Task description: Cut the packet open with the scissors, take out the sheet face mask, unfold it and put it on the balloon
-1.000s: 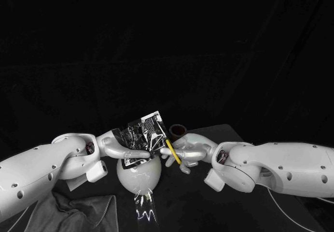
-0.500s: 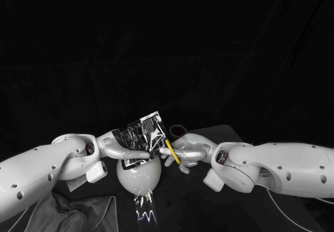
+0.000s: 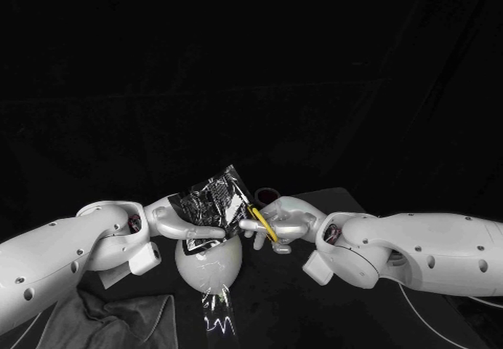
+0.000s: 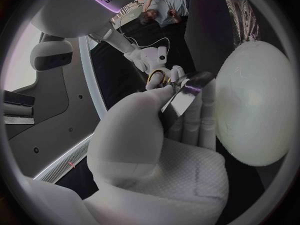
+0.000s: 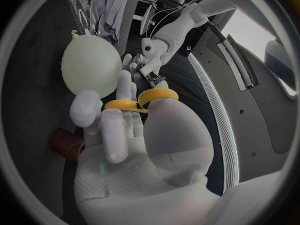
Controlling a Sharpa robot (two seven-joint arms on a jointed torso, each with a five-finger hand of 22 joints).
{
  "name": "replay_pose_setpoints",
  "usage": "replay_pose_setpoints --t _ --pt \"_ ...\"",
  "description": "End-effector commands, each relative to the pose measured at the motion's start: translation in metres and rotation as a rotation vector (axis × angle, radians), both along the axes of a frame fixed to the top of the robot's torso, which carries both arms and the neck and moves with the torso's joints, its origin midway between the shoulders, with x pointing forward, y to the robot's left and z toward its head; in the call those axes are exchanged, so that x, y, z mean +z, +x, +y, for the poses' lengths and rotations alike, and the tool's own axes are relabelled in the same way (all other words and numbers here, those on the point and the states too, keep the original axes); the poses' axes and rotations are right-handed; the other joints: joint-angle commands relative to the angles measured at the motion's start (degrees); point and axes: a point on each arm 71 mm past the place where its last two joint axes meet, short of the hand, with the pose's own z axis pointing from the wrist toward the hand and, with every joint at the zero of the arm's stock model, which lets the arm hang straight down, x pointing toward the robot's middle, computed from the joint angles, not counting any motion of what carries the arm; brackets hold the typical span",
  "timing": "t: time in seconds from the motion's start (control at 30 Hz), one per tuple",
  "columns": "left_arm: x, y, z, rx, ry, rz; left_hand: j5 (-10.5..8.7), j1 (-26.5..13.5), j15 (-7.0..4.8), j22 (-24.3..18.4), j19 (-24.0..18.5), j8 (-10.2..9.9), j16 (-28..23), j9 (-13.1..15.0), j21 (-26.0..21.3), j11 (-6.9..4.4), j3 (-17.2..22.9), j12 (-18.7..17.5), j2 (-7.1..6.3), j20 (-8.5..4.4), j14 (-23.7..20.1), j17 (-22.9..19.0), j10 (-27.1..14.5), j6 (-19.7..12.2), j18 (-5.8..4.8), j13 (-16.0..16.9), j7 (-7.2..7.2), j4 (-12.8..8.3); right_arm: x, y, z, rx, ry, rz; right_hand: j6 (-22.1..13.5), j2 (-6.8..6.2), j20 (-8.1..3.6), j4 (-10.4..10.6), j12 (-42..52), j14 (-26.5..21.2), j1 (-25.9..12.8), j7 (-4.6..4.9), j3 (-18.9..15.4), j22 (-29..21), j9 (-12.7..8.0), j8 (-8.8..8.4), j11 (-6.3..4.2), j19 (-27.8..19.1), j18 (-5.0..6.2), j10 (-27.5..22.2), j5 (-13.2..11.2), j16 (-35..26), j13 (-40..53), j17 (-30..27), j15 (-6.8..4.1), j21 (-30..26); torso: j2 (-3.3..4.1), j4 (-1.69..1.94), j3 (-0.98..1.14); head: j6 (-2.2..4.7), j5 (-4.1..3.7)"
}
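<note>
Silvery packet point(image 3: 215, 195) is pinched in the left hand point(image 3: 180, 222), just above the white balloon point(image 3: 210, 267) by the worktop's point(image 3: 288, 305) near edge. The right hand point(image 3: 285, 220) grips yellow-handled scissors point(image 3: 260, 224) just beside the packet.

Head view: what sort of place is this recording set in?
Likely a staged robot test bench: black table, white oval balloon as a stand-in face, silvery foil packet in the left hand.

Silver packet point(image 3: 213, 195) tilted by white balloon point(image 3: 210, 265), yellow-handled scissors point(image 3: 260, 222) beside it
</note>
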Motion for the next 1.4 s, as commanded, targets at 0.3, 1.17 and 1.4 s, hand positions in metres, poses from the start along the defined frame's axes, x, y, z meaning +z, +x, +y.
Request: replay_pose_setpoints --t 0.3,1.17,1.4 --pt "-0.002 -0.0028 -0.0021 -0.025 0.012 0.003 0.2 -0.1 -0.32 0.08 -0.4 0.15 0.31 6.49 0.43 -0.23 -0.23 -0.18 0.53 0.02 -0.04 0.17 0.34 0.26 1.18 0.08 -0.05 -0.07 0.006 0.0025 -0.0041 -0.024 0.019 -0.046 -2.25 2.18 0.11 0.05 -1.74 1.46 3.5 0.23 -5.22 -0.68 1.15 -1.57 -2.06 -1.36 -0.76 0.48 -0.23 -2.22 1.64 -4.11 0.22 -1.65 0.0 0.0 -0.05 0.17 0.03" --pt "-0.002 -0.0023 -0.0013 -0.02 0.01 0.009 0.2 -0.1 -0.31 0.12 -0.44 0.14 0.27 6.52 0.47 -0.23 -0.24 -0.18 0.56 0.03 -0.11 0.08 0.34 0.26 1.18 0.08 -0.04 -0.08 0.0047 0.003 -0.0049 -0.04 0.009 -0.032 -16.22 -0.94 6.29 0.15 -11.01 -2.41 -0.16 7.91 -9.99 -3.65 -4.35 -8.87 5.45 -6.82 0.62 -17.68 -0.21 -4.11 -7.83 -10.35 6.85 -8.17 0.01 -0.02 -0.02 0.57 -0.04" --pt "-0.0021 -0.0021 -0.0009 -0.019 0.012 0.009 0.2 -0.09 -0.31 0.15 -0.47 0.12 0.31 6.54 0.5 -0.22 -0.24 -0.18 0.57 0.03 -0.13 0.1 0.34 0.26 1.18 0.08 -0.03 -0.11 0.0045 0.0012 -0.0025 -0.017 0.012 -0.022 -18.23 -13.99 7.17 0.55 -11.15 -3.57 -6.4 8.81 2.02 -4.66 -6.42 -9.15 6.31 -8.32 1.12 -19.48 -0.08 -4.34 -11.51 -12.44 7.62 -9.95 0.01 -0.05 -0.01 0.48 -0.07"
